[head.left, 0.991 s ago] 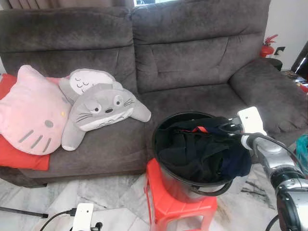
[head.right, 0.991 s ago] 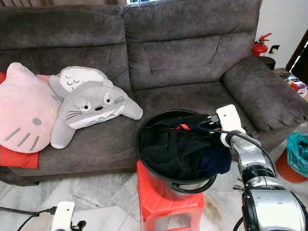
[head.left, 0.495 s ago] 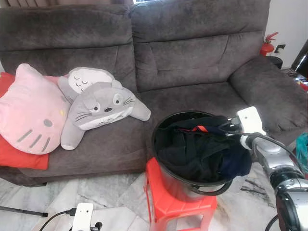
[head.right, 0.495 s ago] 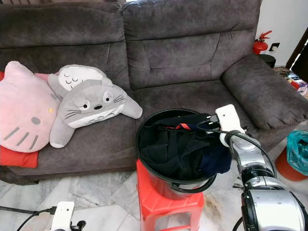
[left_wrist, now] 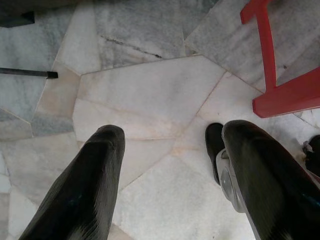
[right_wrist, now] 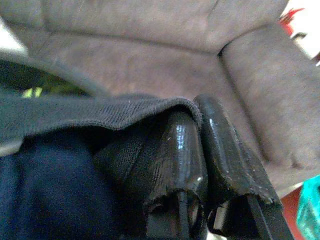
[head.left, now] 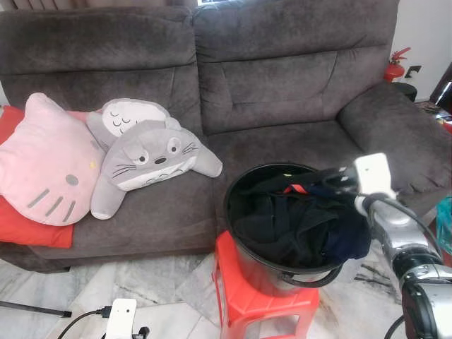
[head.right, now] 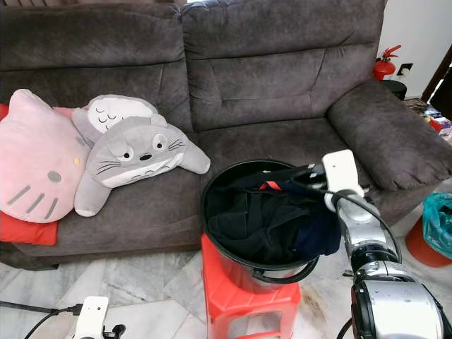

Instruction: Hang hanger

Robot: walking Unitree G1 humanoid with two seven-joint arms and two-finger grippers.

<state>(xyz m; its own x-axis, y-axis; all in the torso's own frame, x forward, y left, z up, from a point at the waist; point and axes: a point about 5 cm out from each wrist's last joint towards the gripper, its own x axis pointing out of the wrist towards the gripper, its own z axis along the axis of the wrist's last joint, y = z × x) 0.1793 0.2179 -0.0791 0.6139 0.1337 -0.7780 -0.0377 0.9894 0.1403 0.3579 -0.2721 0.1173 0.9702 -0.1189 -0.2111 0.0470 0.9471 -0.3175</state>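
Right claw (head.right: 311,173) is pinched tight on dark cloth (right_wrist: 100,117) at the bucket's (head.left: 244,265) right rim. Can't spot any hanger; probably buried just left of it. Left claw (left_wrist: 167,170) hangs open over the floor (left_wrist: 150,95).

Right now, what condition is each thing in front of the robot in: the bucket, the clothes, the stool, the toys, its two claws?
Black bucket: upright on the stool, full of clothes.
Dark clothes: heaped, one edge lifted toward the rim.
Red stool: standing on the marble floor.
Right gripper: shut on a fold of dark fabric.
Left gripper: open, hanging over the floor.
Totoro plush: lying on the sofa.
Pink cat cushion: leaning beside it.
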